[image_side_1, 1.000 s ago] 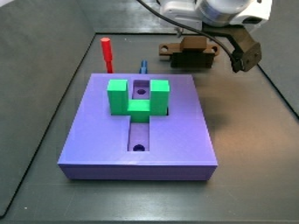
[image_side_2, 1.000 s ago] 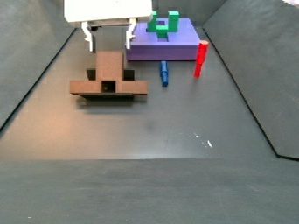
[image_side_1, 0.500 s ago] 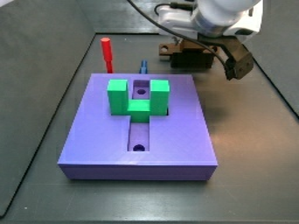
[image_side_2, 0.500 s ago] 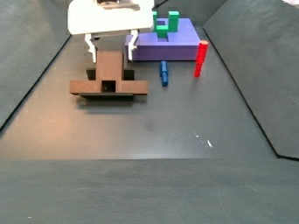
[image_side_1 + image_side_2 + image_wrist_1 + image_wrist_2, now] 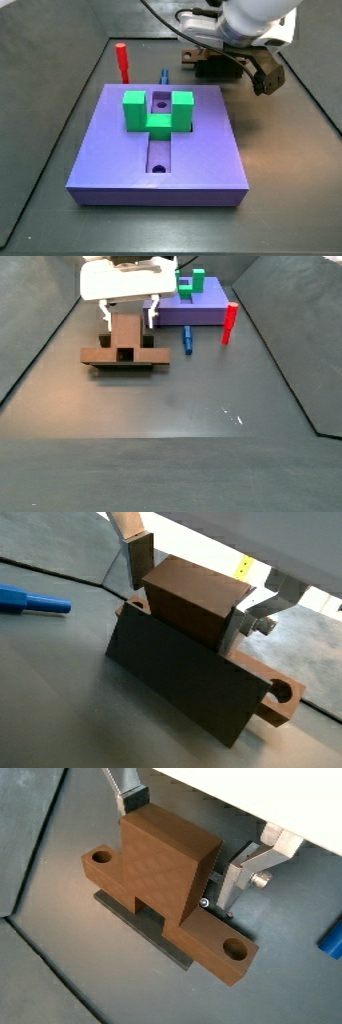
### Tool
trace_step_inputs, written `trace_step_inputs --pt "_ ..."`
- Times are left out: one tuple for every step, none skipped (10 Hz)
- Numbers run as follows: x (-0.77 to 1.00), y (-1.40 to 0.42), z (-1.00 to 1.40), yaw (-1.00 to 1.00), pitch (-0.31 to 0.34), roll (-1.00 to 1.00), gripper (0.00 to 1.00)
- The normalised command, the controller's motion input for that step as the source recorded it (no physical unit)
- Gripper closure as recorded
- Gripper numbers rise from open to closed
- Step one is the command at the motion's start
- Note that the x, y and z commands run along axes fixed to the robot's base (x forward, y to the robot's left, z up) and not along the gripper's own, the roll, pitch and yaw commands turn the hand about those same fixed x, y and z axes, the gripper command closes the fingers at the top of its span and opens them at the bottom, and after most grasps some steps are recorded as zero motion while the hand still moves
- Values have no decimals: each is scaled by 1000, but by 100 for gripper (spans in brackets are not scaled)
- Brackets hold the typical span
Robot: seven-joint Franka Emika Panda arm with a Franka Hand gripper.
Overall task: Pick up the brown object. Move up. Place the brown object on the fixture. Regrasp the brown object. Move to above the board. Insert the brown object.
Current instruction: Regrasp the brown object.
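Note:
The brown object is a T-shaped brown piece standing on the fixture, a dark plate under and in front of it. Its upright block rises between my silver fingers in both wrist views. My gripper is open and straddles that block: one finger stands clear of it, the other sits close beside it. In a side view the gripper hangs over the brown object. The lavender board lies nearer the front, apart from the gripper.
A green U-shaped block sits on the board over its groove. A red upright peg and a blue piece are on the floor beside the board. Dark walls border the floor on both sides.
My gripper has come down and shifted toward the brown object, so its open fingers now flank the upright block. The brown object and the board have not moved.

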Motion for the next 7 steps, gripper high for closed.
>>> trace_step_inputs --pt "0 26 -51 0 9 34 0" --pt "0 43 0 0 34 31 0" --pt "0 60 0 -46 43 6 0" --pt "0 51 0 -49 17 0 0" --pt "0 17 0 -54 0 0 0" --pt "0 0 -26 0 0 0 0" --pt "0 0 0 0 0 0 0"
